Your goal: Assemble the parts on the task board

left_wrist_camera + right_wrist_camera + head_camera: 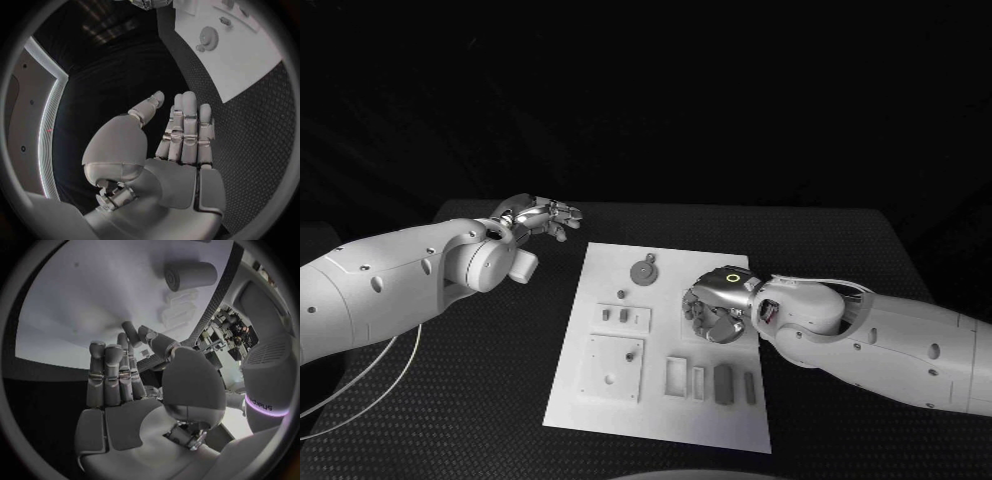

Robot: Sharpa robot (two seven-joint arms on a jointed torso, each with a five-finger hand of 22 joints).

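Fingers (pixel 187 130) straight, together, holding nothing, right hand (pixel 715 310) over flat white task board (pixel 610 270)

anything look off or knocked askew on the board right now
Nothing stands out. The board lies flat on the table, the gear and other parts sit in tidy rows. The left hand is off the board holding nothing; the right hand hovers over its right edge.
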